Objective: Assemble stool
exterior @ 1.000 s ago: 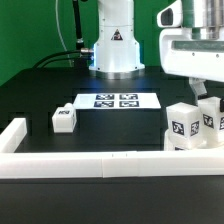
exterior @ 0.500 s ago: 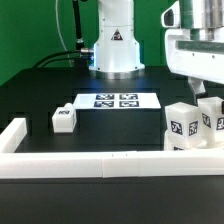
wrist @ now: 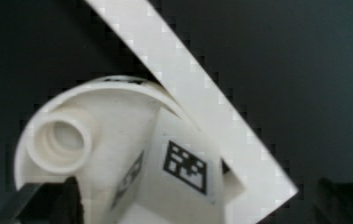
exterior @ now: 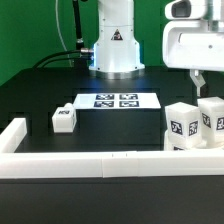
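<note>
Gripper hovers just above cluster of tagged stool parts. Fingers spread wide, nothing held. Cluster sits in worktop corner on exterior view's right, just beside border rail along camera-side edge. Wrist view: seat with round socket, tag on side, rail close by. Loose leg lies toward opposite end of that edge, near marker board.

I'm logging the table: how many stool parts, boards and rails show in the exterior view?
Stool parts: 4
Marker board: 1
Rails: 2
Total: 7
</note>
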Action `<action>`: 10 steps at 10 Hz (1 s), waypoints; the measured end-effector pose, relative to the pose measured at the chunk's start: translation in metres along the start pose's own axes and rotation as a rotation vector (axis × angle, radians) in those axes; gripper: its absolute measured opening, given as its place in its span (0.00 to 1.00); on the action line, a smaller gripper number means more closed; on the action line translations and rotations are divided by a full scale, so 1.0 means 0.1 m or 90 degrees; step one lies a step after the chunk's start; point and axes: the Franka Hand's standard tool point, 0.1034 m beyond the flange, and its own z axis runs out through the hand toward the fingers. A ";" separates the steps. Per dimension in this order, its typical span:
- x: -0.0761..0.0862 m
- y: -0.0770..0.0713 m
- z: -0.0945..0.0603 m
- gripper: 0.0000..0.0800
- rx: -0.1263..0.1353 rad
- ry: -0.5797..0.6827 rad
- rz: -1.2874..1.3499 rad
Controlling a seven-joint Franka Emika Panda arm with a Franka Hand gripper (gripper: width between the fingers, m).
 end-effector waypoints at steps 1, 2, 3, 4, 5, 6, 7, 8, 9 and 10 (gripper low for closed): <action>0.00 0.01 0.01 0.81 -0.003 -0.002 -0.063; 0.00 0.01 0.01 0.81 -0.003 -0.001 -0.100; 0.02 0.03 -0.02 0.81 -0.009 -0.004 -0.179; 0.08 0.02 -0.14 0.81 -0.015 -0.006 -0.292; 0.12 0.02 -0.20 0.81 -0.022 0.001 -0.406; 0.14 0.03 -0.24 0.81 -0.033 0.006 -0.508; 0.12 0.03 -0.25 0.81 -0.041 0.007 -0.581; 0.12 0.01 -0.24 0.81 -0.056 0.006 -0.701; 0.12 0.02 -0.23 0.81 -0.058 0.004 -0.737; 0.14 0.03 -0.23 0.81 -0.062 0.002 -0.787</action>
